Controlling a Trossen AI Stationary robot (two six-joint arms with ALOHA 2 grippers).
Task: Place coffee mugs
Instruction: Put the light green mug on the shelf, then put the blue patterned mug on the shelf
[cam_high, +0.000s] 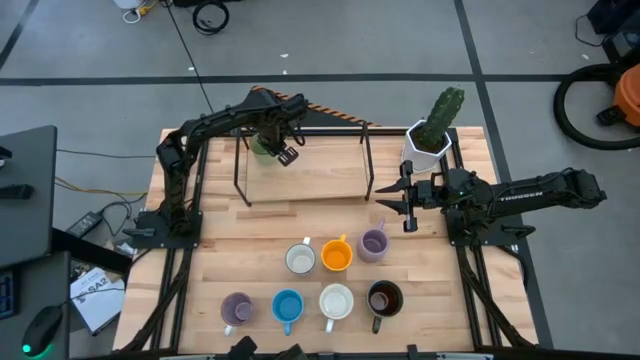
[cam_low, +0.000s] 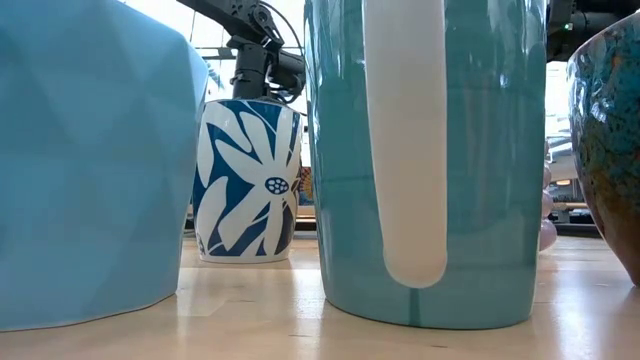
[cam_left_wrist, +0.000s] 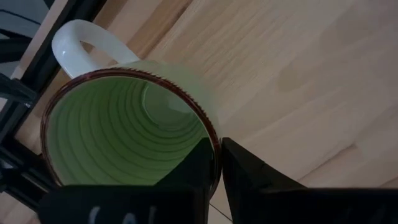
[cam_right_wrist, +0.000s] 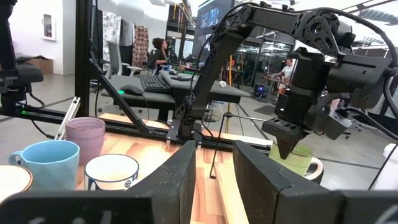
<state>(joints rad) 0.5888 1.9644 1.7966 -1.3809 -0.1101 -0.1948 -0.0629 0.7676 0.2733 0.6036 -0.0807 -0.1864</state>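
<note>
My left gripper (cam_high: 272, 148) is at the far left of the table, over a black wire-legged rack (cam_high: 305, 165), shut on a green mug with a white handle (cam_left_wrist: 124, 124). The mug also shows in the right wrist view (cam_right_wrist: 293, 158). My right gripper (cam_high: 404, 196) is open and empty, level, just right of the rack. Several mugs stand upright on the table in two rows: grey-white (cam_high: 301, 258), orange (cam_high: 337, 255), lilac (cam_high: 373, 243), lilac (cam_high: 237, 309), blue (cam_high: 287, 306), white (cam_high: 336, 301) and dark (cam_high: 384, 298). My left gripper pinches the green mug's rim wall (cam_left_wrist: 216, 149), on the side away from the handle (cam_left_wrist: 74, 43). One finger (cam_left_wrist: 196, 165) is inside the mug and one (cam_left_wrist: 245, 171) outside. The fingers come from above, pointing down. The mug is upright; whether its base rests on anything I cannot tell.
A white faceted pot with a cactus (cam_high: 432, 140) stands at the far right, close behind my right gripper. In the low view the near row of mugs (cam_low: 430, 150) fills the picture. People sit at desks in the room beyond (cam_right_wrist: 158, 53).
</note>
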